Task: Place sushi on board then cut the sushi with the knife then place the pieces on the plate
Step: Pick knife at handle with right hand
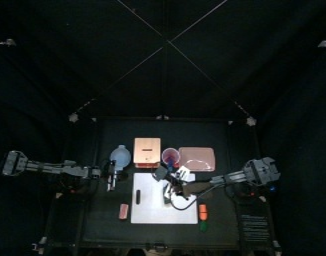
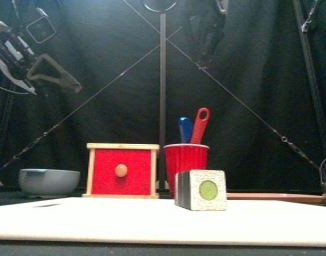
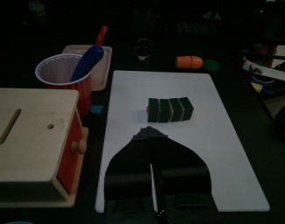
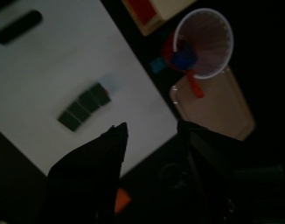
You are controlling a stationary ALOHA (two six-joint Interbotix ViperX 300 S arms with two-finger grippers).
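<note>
- dark green toy sushi roll sits on the flat white cutting board, about mid-board, its blocks all together in one piece. the end facing the front is pale with a green centre.
- left gripper: the two black jaws are drawn together to a point, with nothing in them. from its wrist camera the roll lies just past the tips and a little off to one side, apart from them.
- right gripper: jaws spread well apart, nothing between them. in its wrist camera the roll lies on the board beyond one jaw's tip, clear of the gap, no contact.
- seen from the table's front edge, both grippers hang high above the board and the roll stands alone under them.
- from overhead, the left arm comes in beside the board's left edge, and the right arm reaches over the board's back part.
- red plastic cup stands behind the roll, past the board's back edge, with a blue toy knife and a red toy knife upright in it. neither gripper touches them.
- pale wooden box with a red drawer front sits just left of the cup, drawer closed.
- blue-grey bowl sits further left, off the board.
- flat pink tray lies behind the board on the right, beside the cup. i cannot tell whether anything lies on it.
</note>
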